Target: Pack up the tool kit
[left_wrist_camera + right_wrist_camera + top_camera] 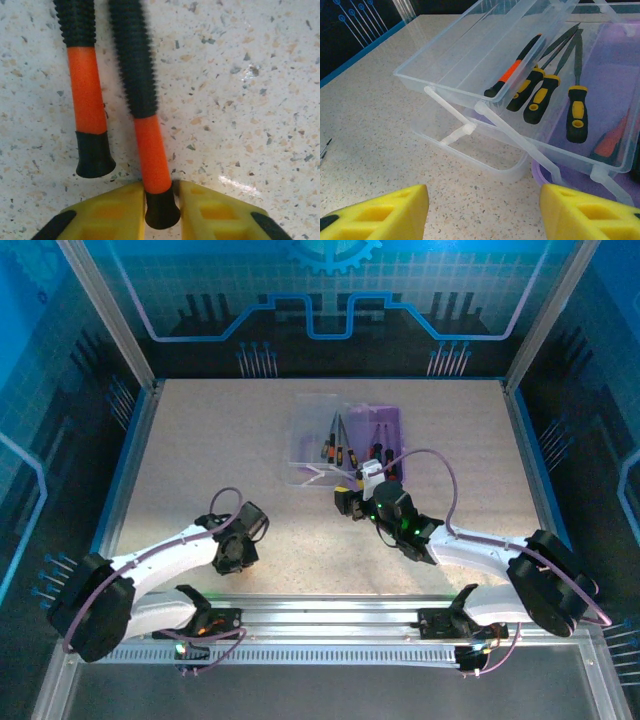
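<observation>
The tool kit (350, 435) lies open at the table's middle back, a purple case (620, 65) with a clear lifted tray (470, 50) and a clear lid (485, 157) resting on the table. In the tray lie an orange-handled screwdriver (512, 72) and yellow-black ones (576, 112). My right gripper (482, 220) stands open just in front of the lid, nothing between its fingers; from above the right gripper (347, 502) is at the case's near edge. My left gripper (161, 212) is shut on the black end of an orange-black screwdriver (150, 150) lying on the table. A second orange screwdriver (87, 95) lies beside it.
The speckled table (200, 440) is bounded by metal posts and a blue rim. My left gripper (232, 555) is low at the front left, away from the case. A thin metal tip (325, 147) lies at the left edge of the right wrist view.
</observation>
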